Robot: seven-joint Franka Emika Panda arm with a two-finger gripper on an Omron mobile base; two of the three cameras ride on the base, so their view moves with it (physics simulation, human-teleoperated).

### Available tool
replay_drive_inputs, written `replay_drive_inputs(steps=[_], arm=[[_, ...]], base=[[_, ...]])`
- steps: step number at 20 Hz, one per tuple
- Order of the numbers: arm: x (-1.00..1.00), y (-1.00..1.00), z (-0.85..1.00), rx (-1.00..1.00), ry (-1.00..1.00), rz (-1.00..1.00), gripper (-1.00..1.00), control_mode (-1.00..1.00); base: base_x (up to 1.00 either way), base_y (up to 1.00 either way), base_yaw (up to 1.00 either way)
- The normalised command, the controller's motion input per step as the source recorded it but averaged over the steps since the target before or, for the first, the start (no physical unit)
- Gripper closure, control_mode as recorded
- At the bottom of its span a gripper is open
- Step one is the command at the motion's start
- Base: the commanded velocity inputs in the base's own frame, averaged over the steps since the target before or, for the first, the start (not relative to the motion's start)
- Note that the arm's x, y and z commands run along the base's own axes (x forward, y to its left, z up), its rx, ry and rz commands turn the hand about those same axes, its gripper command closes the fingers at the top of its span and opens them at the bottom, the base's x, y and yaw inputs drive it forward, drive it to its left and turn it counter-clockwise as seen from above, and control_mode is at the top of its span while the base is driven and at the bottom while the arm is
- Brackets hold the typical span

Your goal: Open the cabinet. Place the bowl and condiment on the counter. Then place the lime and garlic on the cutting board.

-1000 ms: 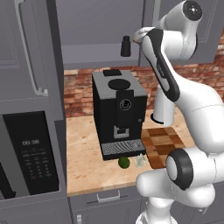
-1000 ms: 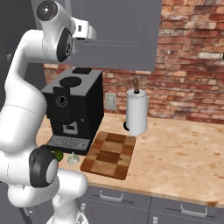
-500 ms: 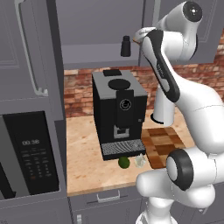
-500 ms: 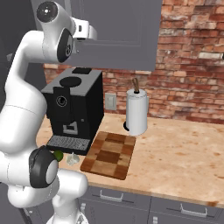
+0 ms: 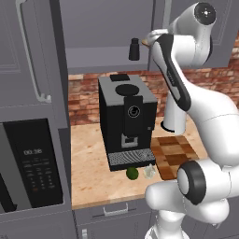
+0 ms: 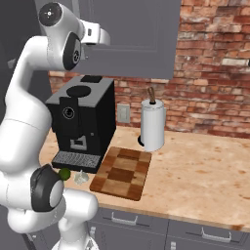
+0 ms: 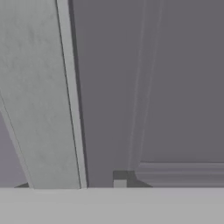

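You'll find the cabinet (image 5: pixel 116 28) with its left door swung open, the black condiment (image 5: pixel 134 49) standing at the front edge of its shelf, and the right door (image 6: pixel 132 34) closed. The gripper is raised to that door's handle (image 7: pixel 72 96) (the bar runs close across the hand view), but you cannot tell whether the jaws have closed on it. Below, the lime (image 5: pixel 132 173) and garlic (image 5: pixel 149 172) lie near the counter's (image 6: pixel 205 171) front edge, just left of the cutting board (image 6: pixel 122 173), before the coffee machine (image 5: pixel 127 119).
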Motion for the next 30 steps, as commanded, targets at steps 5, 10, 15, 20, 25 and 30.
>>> replay_drive_inputs(steps=[5,10,15,20,25,30], arm=[[-0.11,-1.00,0.00,0.00,0.00,-0.13,1.00,-1.00],[-0.24,-1.00,0.00,0.00,0.00,-0.11,1.00,-1.00],[-0.51,-1.00,0.00,0.03,0.00,-0.08,1.00,-1.00],[-0.65,-1.00,0.00,0.07,0.00,-0.03,1.00,-1.00],[-0.54,-1.00,0.00,0.08,0.00,0.00,1.00,-1.00],[-0.28,-1.00,0.00,0.10,-0.07,0.00,1.00,-1.00]], base=[[0.00,0.00,0.00],[0.00,0.00,0.00],[0.00,0.00,0.00],[0.00,0.00,0.00],[0.00,0.00,0.00],[0.00,0.00,0.00]])
